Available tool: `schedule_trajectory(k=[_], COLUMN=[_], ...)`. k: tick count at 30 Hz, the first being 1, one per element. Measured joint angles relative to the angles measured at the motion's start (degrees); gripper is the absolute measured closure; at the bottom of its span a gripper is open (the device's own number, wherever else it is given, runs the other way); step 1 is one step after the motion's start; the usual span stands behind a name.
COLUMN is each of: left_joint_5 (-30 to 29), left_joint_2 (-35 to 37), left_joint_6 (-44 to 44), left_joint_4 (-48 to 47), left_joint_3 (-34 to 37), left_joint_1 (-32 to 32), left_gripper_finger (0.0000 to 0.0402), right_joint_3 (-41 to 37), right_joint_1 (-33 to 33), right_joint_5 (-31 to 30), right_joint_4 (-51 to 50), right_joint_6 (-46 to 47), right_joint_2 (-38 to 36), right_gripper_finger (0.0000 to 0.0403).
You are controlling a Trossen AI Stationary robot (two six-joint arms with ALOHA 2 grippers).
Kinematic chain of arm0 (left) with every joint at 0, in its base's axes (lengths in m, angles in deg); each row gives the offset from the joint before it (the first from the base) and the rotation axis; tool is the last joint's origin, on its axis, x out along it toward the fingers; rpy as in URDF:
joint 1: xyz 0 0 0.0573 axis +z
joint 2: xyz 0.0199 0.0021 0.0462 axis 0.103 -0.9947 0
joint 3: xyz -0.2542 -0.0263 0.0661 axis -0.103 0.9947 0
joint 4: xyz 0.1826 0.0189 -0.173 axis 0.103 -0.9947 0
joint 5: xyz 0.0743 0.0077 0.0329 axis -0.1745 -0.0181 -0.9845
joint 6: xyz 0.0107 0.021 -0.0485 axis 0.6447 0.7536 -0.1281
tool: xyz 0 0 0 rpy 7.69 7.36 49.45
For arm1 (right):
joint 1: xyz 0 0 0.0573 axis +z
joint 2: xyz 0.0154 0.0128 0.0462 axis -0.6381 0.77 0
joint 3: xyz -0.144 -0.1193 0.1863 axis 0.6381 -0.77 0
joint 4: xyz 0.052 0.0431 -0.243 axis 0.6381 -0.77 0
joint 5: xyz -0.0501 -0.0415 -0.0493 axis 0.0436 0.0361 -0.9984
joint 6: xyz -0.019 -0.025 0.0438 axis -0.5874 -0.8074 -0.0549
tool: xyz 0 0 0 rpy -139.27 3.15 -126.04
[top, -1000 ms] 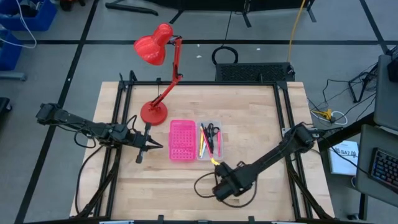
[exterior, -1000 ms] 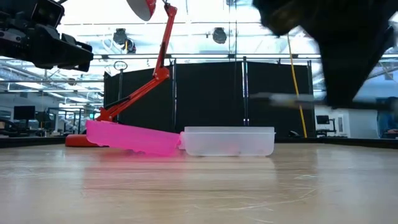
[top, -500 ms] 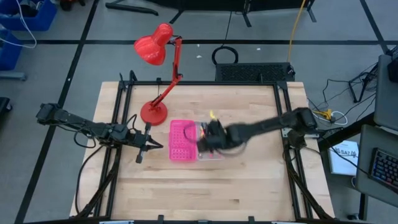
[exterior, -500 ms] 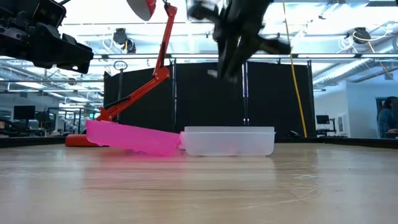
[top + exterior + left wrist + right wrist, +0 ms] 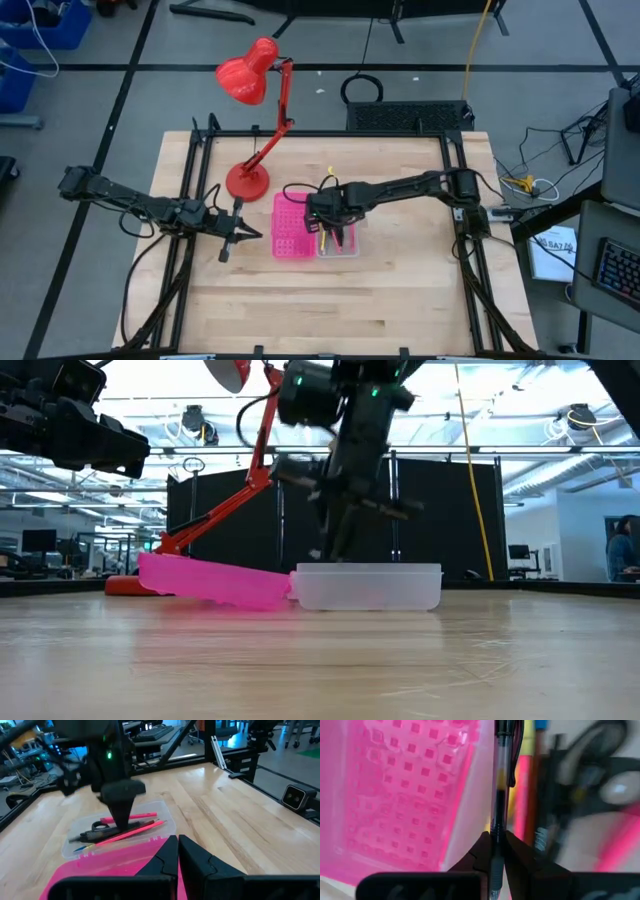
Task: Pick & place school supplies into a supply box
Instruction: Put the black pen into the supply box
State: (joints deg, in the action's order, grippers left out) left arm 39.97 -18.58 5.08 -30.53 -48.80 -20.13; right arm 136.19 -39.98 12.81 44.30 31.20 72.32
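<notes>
Clear plastic marks the supply box, which sits near the middle of the wooden table, just beside a pink perforated tray on its left. From above, the right gripper hangs over the box, its arm stretched across from the right edge, while the left gripper waits apart from the tray's left side, its 2 fingers pressed together on nothing.

Only the right wrist view reveals what the right gripper carries: a clear-barrelled pen pinched between its closed fingers, pointing down over the seam between box and tray. That same view shows the scissors and a pink pencil lying inside the box.

At table height, the box's contents are hidden behind its cloudy wall, yet this view shows the gripper is above the rim, not inside. It also shows the tray tilted, one end raised near the red lamp base.

The left wrist view adds pink pencils and a dark item lying lengthwise in the box.
</notes>
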Motion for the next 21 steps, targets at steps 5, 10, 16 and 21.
schedule_trajectory(k=[5, 10, 16, 21], left_joint_5=[0.01, 0.01, 0.01, 0.00], left_joint_2=[-0.01, -0.01, 0.01, -0.01], left_joint_6=[-0.02, -0.02, 0.26, 0.70], left_joint_4=[0.05, 0.13, 0.21, 0.21], left_joint_3=[0.00, 0.00, 0.00, 0.00], left_joint_1=[0.00, 0.00, 0.00, 0.00], left_gripper_finger=[0.0380, 0.0380, 0.0380, 0.0380], right_joint_3=[-0.02, -0.02, -0.02, 0.00], right_joint_1=[-0.53, -0.34, 0.18, 0.83], right_joint_5=[-0.03, -1.19, -1.41, -1.43], right_joint_4=[0.74, 0.89, 1.54, 4.20], right_joint_6=[-0.75, -1.33, 0.04, 0.16], right_joint_2=[1.93, 1.96, 1.96, 1.96], right_gripper_finger=[0.0381, 0.0370, 0.0364, 0.0360])
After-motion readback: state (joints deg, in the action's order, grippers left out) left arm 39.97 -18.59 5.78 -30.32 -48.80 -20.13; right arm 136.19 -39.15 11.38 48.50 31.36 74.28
